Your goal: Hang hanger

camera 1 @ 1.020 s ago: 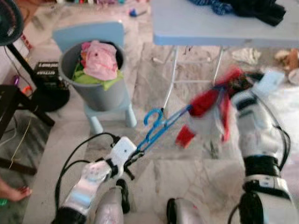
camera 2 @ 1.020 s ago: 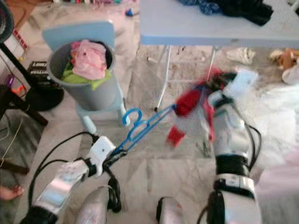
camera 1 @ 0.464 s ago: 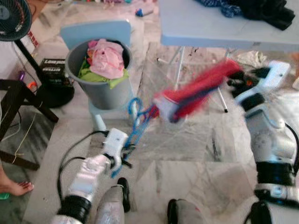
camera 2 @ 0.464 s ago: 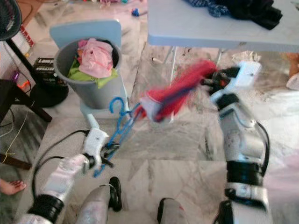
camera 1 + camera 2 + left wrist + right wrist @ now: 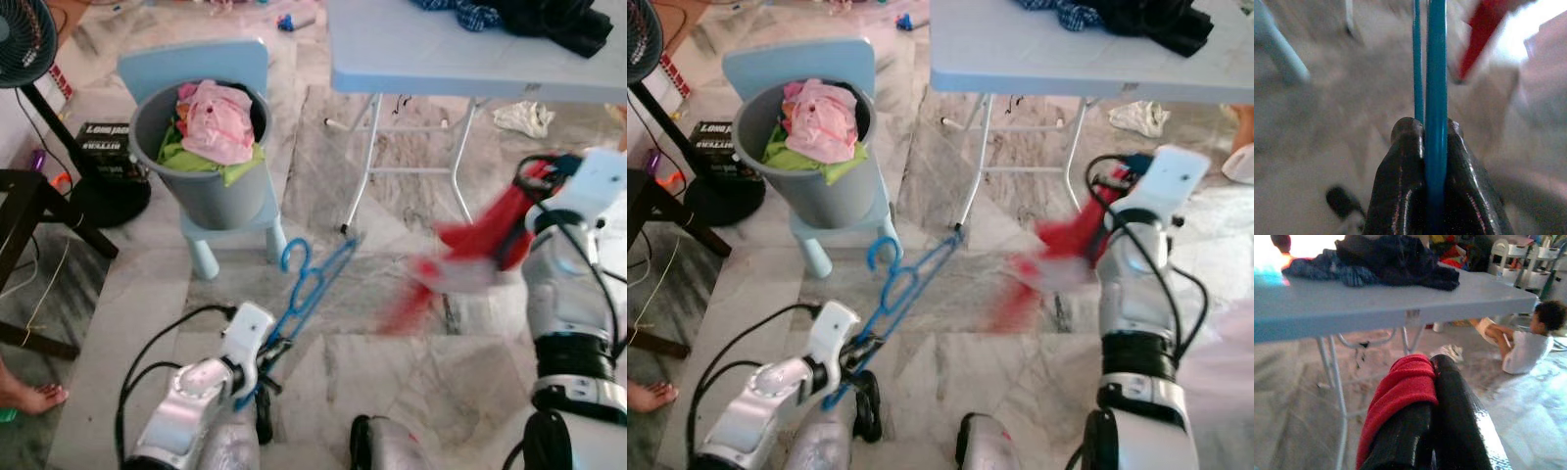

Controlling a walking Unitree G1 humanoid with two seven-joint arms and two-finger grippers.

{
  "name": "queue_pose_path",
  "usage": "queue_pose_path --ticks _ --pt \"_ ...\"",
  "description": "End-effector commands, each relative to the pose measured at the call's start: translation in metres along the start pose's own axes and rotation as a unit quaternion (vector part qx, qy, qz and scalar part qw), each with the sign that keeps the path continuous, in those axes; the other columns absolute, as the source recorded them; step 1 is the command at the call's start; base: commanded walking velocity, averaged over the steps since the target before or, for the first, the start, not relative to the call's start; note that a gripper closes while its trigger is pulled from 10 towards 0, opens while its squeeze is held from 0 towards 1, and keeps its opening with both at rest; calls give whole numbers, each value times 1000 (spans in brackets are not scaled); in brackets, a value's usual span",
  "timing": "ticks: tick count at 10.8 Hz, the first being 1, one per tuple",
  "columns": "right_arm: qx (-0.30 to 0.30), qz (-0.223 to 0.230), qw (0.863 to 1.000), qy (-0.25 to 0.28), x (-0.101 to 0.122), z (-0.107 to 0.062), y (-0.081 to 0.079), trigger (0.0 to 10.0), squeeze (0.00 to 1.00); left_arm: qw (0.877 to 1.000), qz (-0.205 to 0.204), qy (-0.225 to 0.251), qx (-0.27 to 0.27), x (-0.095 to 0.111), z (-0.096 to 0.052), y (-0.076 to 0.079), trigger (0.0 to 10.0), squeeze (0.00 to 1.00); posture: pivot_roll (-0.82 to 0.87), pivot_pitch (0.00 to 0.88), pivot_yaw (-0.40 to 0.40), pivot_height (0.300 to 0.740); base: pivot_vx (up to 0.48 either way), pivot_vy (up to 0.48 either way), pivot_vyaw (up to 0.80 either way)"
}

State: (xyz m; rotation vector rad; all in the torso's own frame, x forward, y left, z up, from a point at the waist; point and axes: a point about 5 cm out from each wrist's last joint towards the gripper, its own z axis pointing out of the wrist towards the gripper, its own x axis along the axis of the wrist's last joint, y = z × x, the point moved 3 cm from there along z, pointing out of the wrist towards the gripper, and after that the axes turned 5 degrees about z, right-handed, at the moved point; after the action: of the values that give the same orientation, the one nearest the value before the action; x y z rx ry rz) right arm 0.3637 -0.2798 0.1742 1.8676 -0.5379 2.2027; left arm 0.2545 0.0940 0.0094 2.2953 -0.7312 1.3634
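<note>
A blue plastic hanger (image 5: 312, 282) slants up from my left gripper (image 5: 265, 351), which is shut on its lower end well above the floor; in the left wrist view the blue bars (image 5: 1436, 98) pass between the black fingers (image 5: 1400, 186). My right gripper (image 5: 537, 181) is shut on a red garment (image 5: 468, 257), blurred, hanging off to the right of the hanger and apart from it. The right wrist view has the red cloth (image 5: 1400, 396) pinched between its fingers (image 5: 1459, 416).
A grey bin (image 5: 201, 162) of clothes stands on a light blue chair (image 5: 196, 69) at the left. A folding table (image 5: 460, 59) with dark clothes is ahead. A fan stand (image 5: 59, 127) and dark furniture (image 5: 29, 215) at far left. A person's foot (image 5: 24, 397); another person (image 5: 1528, 342) sits on the floor.
The right gripper swung the red garment off the hanger's end, down and to the right. The left gripper lowered the hanger slightly. The camera has shifted a little.
</note>
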Motion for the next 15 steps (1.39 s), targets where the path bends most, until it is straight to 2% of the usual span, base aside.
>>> queue_pose_path --ticks 1,2,3,5,6,7,8,15 --pt "-12 -9 1000 -8 -6 -3 7 0 0 999 8 33 30 16 -2 -11 0 0 2 206 -46 740 0 0 0" --pt "-7 -9 1000 -20 -18 -14 8 0 0 988 26 83 124 35 -8 -33 3451 0 8 211 -52 740 0 0 0" --pt "55 45 997 -15 -20 -29 -5 0 0 964 1 136 227 49 -21 -49 10000 0 8 210 -53 740 0 0 0" --pt "72 62 995 -4 -21 -42 -10 0 0 949 -18 178 260 64 -30 -44 10000 0 12 199 -41 740 0 0 0" --pt "88 65 994 -9 -25 -50 -15 0 0 943 3 218 254 82 -36 -42 10000 0 16 198 -37 740 0 0 0" --pt "121 65 990 -13 -29 -58 -25 78 0 931 -1 251 264 96 -40 -44 10000 0 19 195 -32 740 0 0 0" --pt "150 50 987 -7 -28 -63 -34 0 0 931 0 251 265 99 -39 -45 10000 0 17 191 -28 740 247 0 0" --pt "155 56 986 -11 -29 -64 -38 0 0 931 -4 251 266 102 -36 -49 10000 0 11 184 -28 740 313 0 0"
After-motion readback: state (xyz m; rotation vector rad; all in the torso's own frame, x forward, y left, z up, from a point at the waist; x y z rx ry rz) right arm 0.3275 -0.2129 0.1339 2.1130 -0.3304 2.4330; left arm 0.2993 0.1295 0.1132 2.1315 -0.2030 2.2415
